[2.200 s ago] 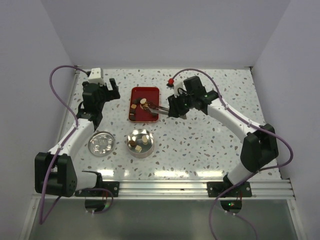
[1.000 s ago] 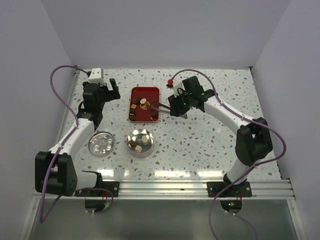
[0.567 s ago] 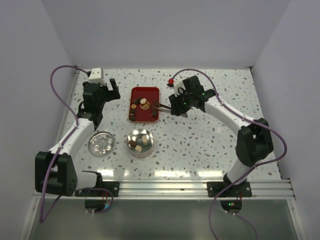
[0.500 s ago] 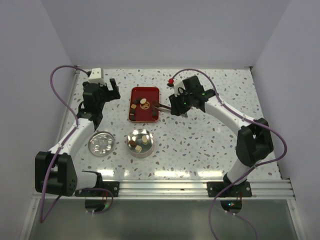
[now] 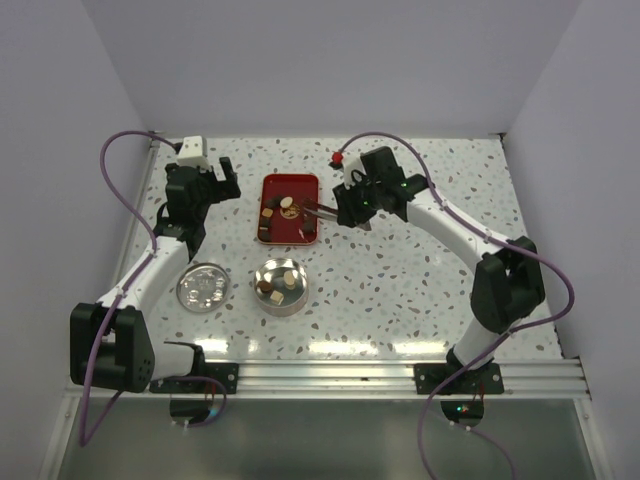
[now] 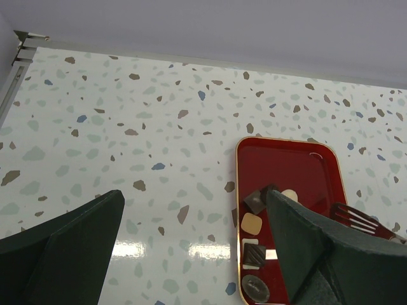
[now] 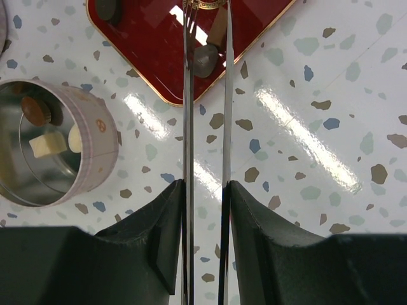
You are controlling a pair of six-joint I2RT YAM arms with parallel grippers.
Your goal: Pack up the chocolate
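Observation:
Several chocolate pieces [image 6: 255, 201], dark and cream, lie in a red tray [image 5: 290, 231]. More sit in the open round tin [image 5: 296, 300], among them a cream piece [image 7: 48, 145]. My right gripper [image 7: 205, 184] is shut on thin metal tongs [image 7: 227, 95], which reach over the tray's right side [image 5: 318, 210]. The tray's printed gold emblem shows between the tong tips at the frame's top edge. A dark round piece [image 7: 205, 60] lies just below the tips. My left gripper [image 5: 222, 180] hangs open left of the tray, empty.
The tin's lid [image 5: 202, 287] lies flat left of the tin. A small red object [image 5: 340, 161] sits behind the right wrist. White walls close the table at the back and on both sides.
My right gripper has shifted slightly toward the back with the tongs, and the tong blades stand a little closer together. The left arm has not moved.

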